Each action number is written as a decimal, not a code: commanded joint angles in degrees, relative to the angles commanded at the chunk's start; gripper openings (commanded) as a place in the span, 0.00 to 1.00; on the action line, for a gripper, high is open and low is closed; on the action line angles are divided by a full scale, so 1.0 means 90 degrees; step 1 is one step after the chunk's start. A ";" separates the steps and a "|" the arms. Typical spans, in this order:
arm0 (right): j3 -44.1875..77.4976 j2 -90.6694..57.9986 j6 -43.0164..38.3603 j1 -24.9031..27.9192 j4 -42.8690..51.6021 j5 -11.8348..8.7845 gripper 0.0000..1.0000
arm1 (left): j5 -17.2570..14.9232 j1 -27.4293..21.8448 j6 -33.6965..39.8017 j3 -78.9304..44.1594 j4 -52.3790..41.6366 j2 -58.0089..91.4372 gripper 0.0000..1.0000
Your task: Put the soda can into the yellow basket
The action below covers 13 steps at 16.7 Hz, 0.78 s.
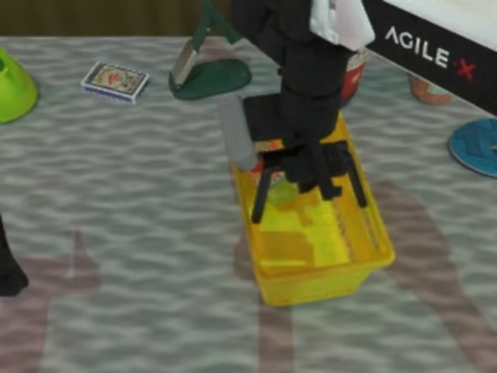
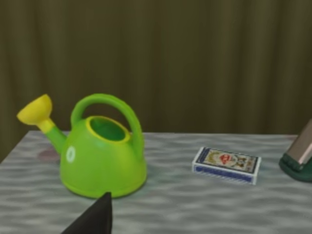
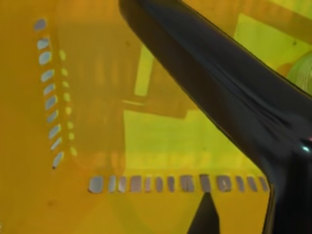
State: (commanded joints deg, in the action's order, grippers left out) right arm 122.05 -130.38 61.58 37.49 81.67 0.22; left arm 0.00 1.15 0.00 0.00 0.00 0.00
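The yellow basket (image 1: 365, 268) sits in the middle of the table with its black handle (image 1: 260, 190) folded across it. The soda can (image 1: 281, 191) shows as a lime-green patch inside the basket's far left part, partly under the handle. My right gripper (image 1: 314, 186) hangs over that end of the basket, beside the can. It is open, with nothing between its fingers. The right wrist view shows the basket floor (image 3: 161, 141), the handle (image 3: 219, 87), one fingertip (image 3: 207, 217) and the can's edge (image 3: 304, 73). My left gripper (image 1: 8, 272) is parked at the table's left edge, open.
A green watering can (image 1: 12, 85) (image 2: 100, 146) and a card box (image 1: 115, 81) (image 2: 226, 165) stand at the far left. A dark green stand (image 1: 210, 74) and a grey slab (image 1: 237, 132) are behind the basket. A blue disc (image 1: 475, 146) lies at the right.
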 joint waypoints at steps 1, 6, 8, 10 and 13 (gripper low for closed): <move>0.0000 0.0000 0.0000 0.0000 0.0000 0.0000 0.02 | 0.0000 0.0000 0.0000 0.0000 0.0000 0.0000 1.00; 0.0000 0.0000 0.0000 0.0000 0.0000 0.0000 0.00 | 0.0000 0.0000 0.0000 0.0000 0.0000 0.0000 1.00; 0.0000 0.0000 0.0000 0.0000 0.0000 0.0000 0.00 | 0.0000 0.0000 0.0000 0.0000 0.0000 0.0000 1.00; 0.0000 0.0000 0.0000 0.0000 0.0000 0.0000 0.00 | 0.0000 0.0000 0.0000 0.0000 0.0000 0.0000 1.00; 0.0000 0.0000 0.0000 0.0000 0.0000 0.0000 0.00 | 0.0000 0.0000 0.0000 0.0000 0.0000 0.0000 1.00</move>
State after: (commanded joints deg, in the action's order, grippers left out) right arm 122.05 -130.38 61.58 37.49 81.67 0.22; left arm 0.00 1.15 0.00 0.00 0.00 0.00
